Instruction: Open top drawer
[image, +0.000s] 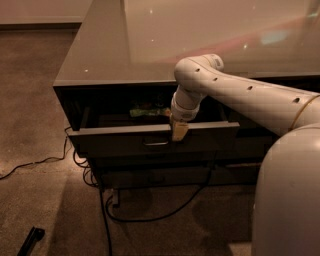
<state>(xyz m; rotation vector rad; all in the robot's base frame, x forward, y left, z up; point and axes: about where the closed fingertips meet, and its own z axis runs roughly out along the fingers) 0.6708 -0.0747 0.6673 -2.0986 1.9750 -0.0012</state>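
Note:
The top drawer (120, 143) of the dark cabinet stands partly pulled out, its dark front facing me with a small metal pull (156, 143) at the centre. My gripper (179, 131) reaches down from the white arm (240, 95) and sits on the drawer front's top edge, just right of the pull. A green packet (149, 112) lies inside the drawer at the back.
The cabinet has a glossy grey top (150, 45). Lower dark drawers (150, 175) are shut beneath. Black cables (145, 216) trail over the carpet below and to the left. A dark object (31, 240) lies at the bottom left. My white body (290, 200) fills the right.

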